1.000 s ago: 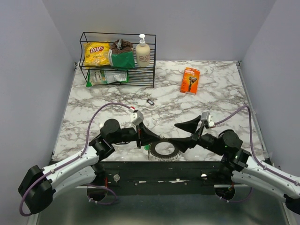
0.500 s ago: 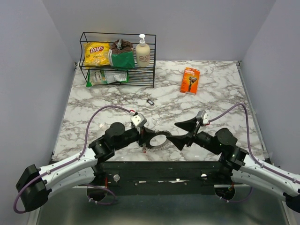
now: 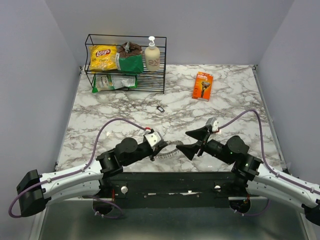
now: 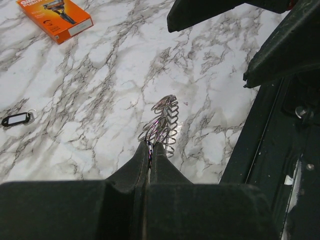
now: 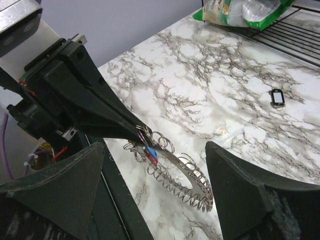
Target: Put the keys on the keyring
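Stands on a white marble table [image 3: 225, 100] veined in grey, filling most of the top view. Has a black wire rack [image 3: 89, 55] at the far left corner, loaded with a yellow chips bag [image 3: 103, 57], a green bag [image 3: 130, 61], a pump bottle [image 3: 152, 57] and, on the lower shelf, a clear packet [image 3: 115, 81].

Reaches both arms inward from the near edge, nose to nose. Presses the left gripper [image 4: 150, 146] tight together on one end of the keyring [image 5: 192, 185], at the near middle of the table just beyond the dark front rail. Lets the rest of the coiled loop stick out past the fingertips towards the other arm. Spreads the right gripper [image 3: 181, 141] wide apart, both fingers to the right of the loop (touching it or not, cannot tell).

Leaves an orange razor box [image 3: 202, 85] lying flat, well apart towards the far right. Leaves a small black key tag [image 3: 160, 108] alone on bare marble between rack and grippers. Shows of the keys [image 5: 150, 154] only a blue-and-red head, hard against the loop right beside the left fingertips.
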